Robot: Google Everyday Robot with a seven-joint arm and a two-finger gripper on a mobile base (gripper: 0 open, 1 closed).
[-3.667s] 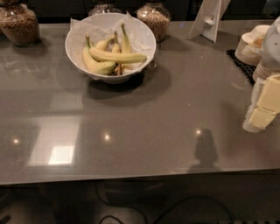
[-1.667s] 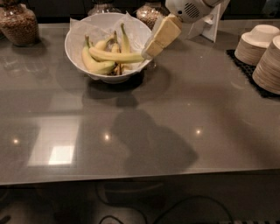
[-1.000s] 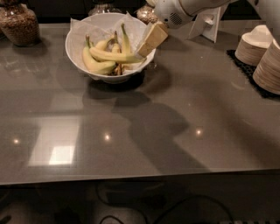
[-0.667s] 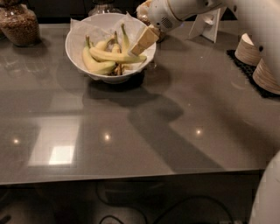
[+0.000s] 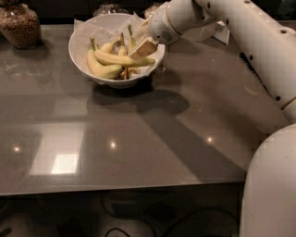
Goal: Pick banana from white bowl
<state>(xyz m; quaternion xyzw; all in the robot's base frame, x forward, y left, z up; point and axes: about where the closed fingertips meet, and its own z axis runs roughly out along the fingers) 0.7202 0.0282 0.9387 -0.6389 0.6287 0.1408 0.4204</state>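
Observation:
The white bowl (image 5: 81,59) stands at the back left of the grey table, lined with crinkled white paper. Several bananas lie in it. The banana (image 5: 114,58), long, pale yellow and nearly straight, lies across the top of the pile, its tapered tip toward the right rim. A curved greenish-yellow banana (image 5: 101,70) lies in front of it. My gripper (image 5: 141,47) reaches in from the right over the bowl's right side, its beige fingers (image 5: 144,47) right above the long banana's right half.
A glass jar of brown grains (image 5: 19,25) stands at the back left. Two more jars (image 5: 107,7) sit behind the bowl. A white stand (image 5: 217,32) is at the back right. My white arm (image 5: 249,41) crosses the right side; the robot's body (image 5: 270,190) fills the lower right.
The arm swung from the table's right edge leftward to the bowl. In the last second the gripper dropped lower and further left, from beside the rim to right over the bananas.

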